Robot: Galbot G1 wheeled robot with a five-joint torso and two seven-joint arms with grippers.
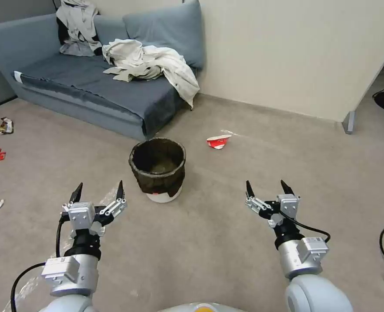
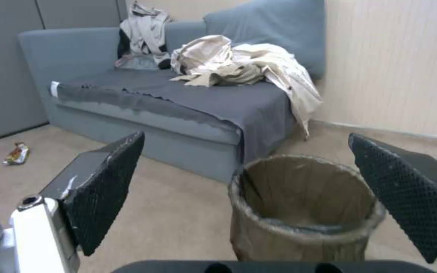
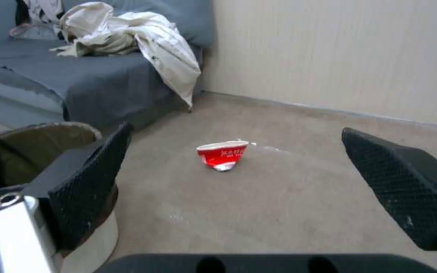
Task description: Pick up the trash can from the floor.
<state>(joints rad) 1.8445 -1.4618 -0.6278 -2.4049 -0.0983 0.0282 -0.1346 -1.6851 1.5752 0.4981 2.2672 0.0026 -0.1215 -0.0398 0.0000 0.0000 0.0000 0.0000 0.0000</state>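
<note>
1. The trash can [image 1: 158, 170] stands upright on the floor [image 1: 226, 242], just in front of the corner of the grey sofa [image 1: 92, 82]. Its dark bag is folded over the rim, and the white base shows below with a small red mark.
2. The left gripper [image 1: 99, 191] hovers above the carpet, near the can and to its left. Its fingers [image 1: 77, 193] are spread wide and hold nothing.
3. From the left wrist view the can [image 2: 304, 212] sits ahead, partly between the two black, textured pads [image 2: 104, 189], closer to the pad on the far side, untouched.
4. The right gripper [image 1: 266, 188] hangs on the can's other side, a little farther off. Its fingers [image 1: 249, 189] are likewise wide apart and empty.
5. In the right wrist view the can [image 3: 31, 159] is partly hidden behind one pad [image 3: 89, 189].
6. A crushed red-and-white cup [image 1: 218, 141] lies on the carpet beyond the right gripper, near the wall.
7. Pale crumpled clothes [image 1: 150, 65] are heaped on the sofa seat.
8. Small scraps of litter [image 1: 5, 126] lie on the floor off to the left, well apart from the can.
</note>
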